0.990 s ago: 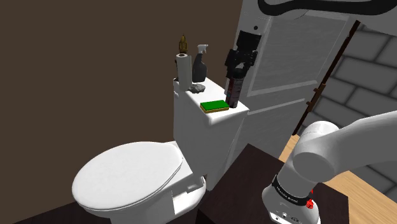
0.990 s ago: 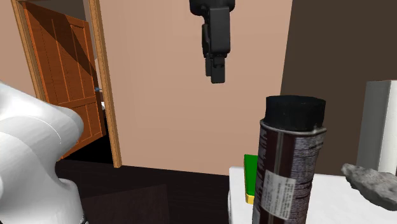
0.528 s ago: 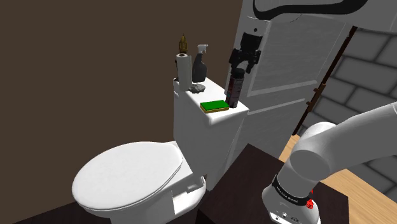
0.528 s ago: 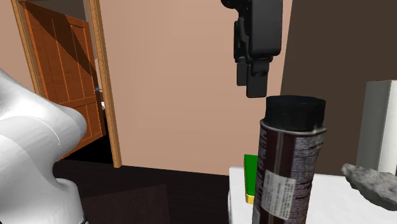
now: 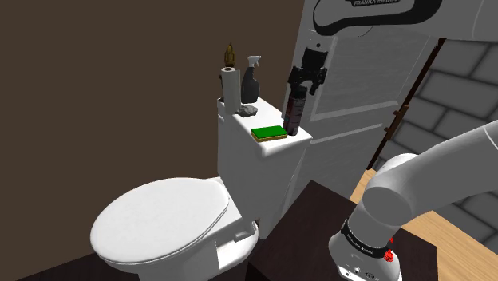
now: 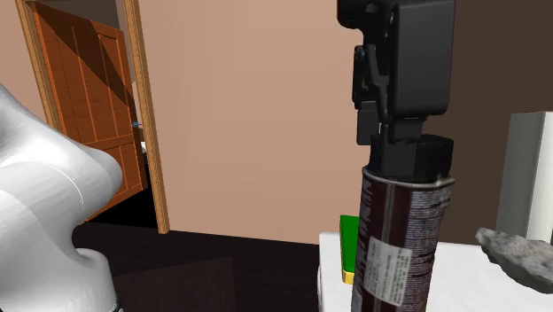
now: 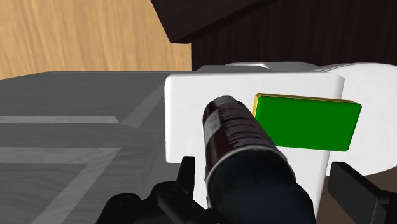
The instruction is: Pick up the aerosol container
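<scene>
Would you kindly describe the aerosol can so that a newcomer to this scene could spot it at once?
Find the white toilet; several things stand on its tank lid. The aerosol can stands upright at the end nearest the white door, beside the flat green sponge. It is the tall dark cylinder with a black cap, unlike the trigger spray bottle.
</scene>
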Controlling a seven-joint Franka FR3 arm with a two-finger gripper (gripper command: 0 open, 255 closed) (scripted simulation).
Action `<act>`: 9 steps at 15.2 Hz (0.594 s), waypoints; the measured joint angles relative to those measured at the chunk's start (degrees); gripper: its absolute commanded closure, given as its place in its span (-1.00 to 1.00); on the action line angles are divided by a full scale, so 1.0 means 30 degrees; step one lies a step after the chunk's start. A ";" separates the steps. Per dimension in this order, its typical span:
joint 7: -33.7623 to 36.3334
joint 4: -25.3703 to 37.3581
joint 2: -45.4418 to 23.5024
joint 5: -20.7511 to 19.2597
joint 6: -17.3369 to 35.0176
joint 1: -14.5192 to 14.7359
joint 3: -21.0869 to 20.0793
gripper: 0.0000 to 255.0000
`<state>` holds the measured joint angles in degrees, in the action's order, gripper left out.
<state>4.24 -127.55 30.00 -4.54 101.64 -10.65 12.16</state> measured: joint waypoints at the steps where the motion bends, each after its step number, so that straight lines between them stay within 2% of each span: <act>1: -0.0025 -0.0246 0.0023 -0.0026 0.0225 -0.0021 0.0035 -1.00; 3: -0.0009 -0.0794 0.0087 -0.0058 0.0704 -0.0041 0.0057 -1.00; 4: -0.0020 -0.0872 0.0080 -0.0064 0.0794 -0.0046 0.0072 1.00; 9: -0.0038 -0.0929 0.0084 -0.0071 0.0925 -0.0051 0.0089 1.00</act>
<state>4.12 -130.34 30.26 -4.76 104.41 -10.80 12.43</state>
